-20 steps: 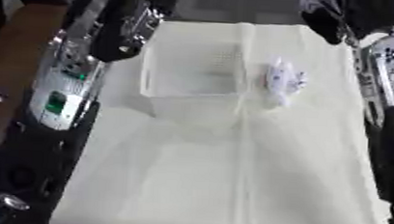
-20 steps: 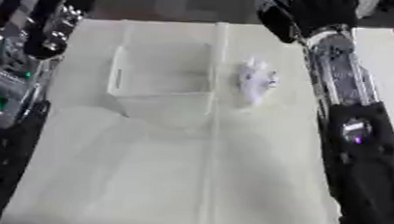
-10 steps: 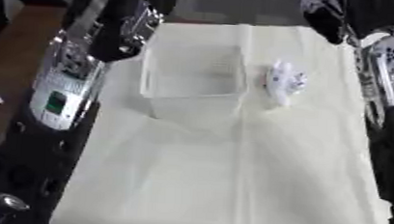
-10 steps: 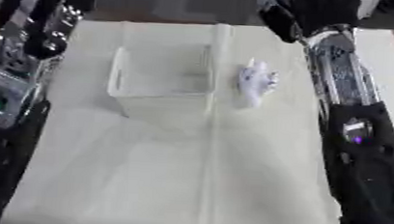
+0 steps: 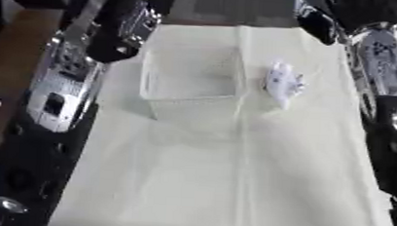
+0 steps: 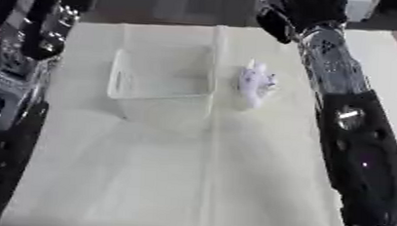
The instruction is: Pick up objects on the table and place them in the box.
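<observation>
Pale cream cloth-covered table (image 5: pixel 232 185) runs away from the camera, creased down its middle. On it, toward the far half and left of the crease, stands a clear, see-through rectangular plastic box (image 5: pixel 191 80), upright, open at the top; nothing can be made out inside it. Just right of the box, apart from its wall by a narrow strip of cloth, lies a small white crumpled object with faint bluish marks (image 5: pixel 283 83); what it is cannot be made out beyond that colour and its lumpy, elongated shape. It rests on the cloth, touched by nothing. The robot's left arm (image 5: pixel 63 88), black with silver panels, comes down the left edge of the view alongside the table, its upper part passing close by the box's left far corner. The robot's right arm (image 6: pixel 347 108), black with a silver section, runs down the right edge, beside the table's right border and near the white object but not touching it. Neither arm's hand shows clearly in either view: dark shapes at the top edge may belong to them, but whether fingers are spread, curled or holding anything cannot be told. A strip of brown tabletop (image 5: pixel 18 42) shows left of the cloth.
</observation>
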